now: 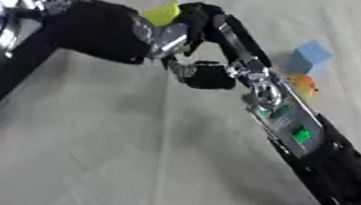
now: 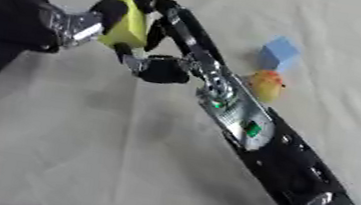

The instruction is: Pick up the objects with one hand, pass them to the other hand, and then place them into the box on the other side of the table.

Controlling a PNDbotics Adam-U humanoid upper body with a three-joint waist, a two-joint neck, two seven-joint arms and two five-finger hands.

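Pale cloth [image 2: 80, 151], half-hidden yellow block [image 2: 127, 25]

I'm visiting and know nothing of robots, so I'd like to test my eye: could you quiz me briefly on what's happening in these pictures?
1. True or false: the yellow block lies flat on the table cloth.
2. Which things rest on the cloth beside the right arm? A) a blue cube and a small orange-yellow thing; B) two red balls; C) a green cup.
3. Where do the left hand and right hand meet?

Key:
1. False: it is held up by the right hand, off the cloth.
2. A.
3. At the yellow block, above the cloth toward the far left; only the right hand's fingers curl round it.
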